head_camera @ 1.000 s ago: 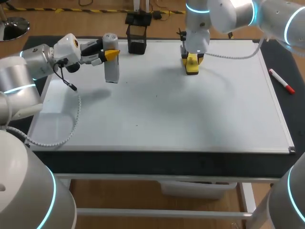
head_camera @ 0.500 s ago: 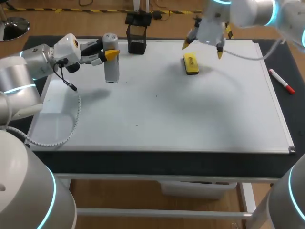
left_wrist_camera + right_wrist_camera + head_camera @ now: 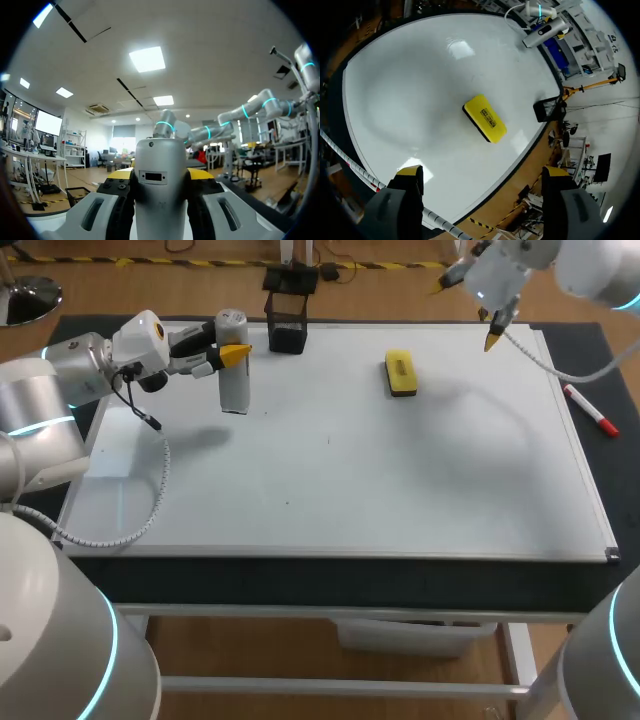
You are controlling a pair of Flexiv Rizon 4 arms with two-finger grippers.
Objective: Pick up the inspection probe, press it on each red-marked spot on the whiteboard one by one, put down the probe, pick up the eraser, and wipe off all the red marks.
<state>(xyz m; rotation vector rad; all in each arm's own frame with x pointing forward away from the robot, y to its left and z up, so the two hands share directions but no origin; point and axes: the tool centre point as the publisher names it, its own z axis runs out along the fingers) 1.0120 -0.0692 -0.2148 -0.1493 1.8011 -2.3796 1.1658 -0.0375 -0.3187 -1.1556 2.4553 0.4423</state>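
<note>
My left gripper (image 3: 232, 352) is shut on the grey inspection probe (image 3: 232, 365), holding it upright over the whiteboard's (image 3: 350, 480) far left part. In the left wrist view the probe (image 3: 160, 190) stands between the yellow-tipped fingers of the left gripper (image 3: 160, 175). The yellow eraser (image 3: 401, 373) lies flat on the board near its far edge. My right gripper (image 3: 468, 310) hangs open above the board's far right corner, apart from the eraser. To the left of the right gripper (image 3: 482, 172) the eraser (image 3: 485, 118) lies on the white surface. No red marks show on the board.
A black holder (image 3: 287, 322) stands at the board's far edge, right of the probe. A red marker (image 3: 590, 409) lies on the dark mat beyond the board's right edge. The board's near half is bare.
My right gripper opened off the eraser, rose, and moved back and to the right. The eraser stayed on the board. The left arm and probe have not moved.
</note>
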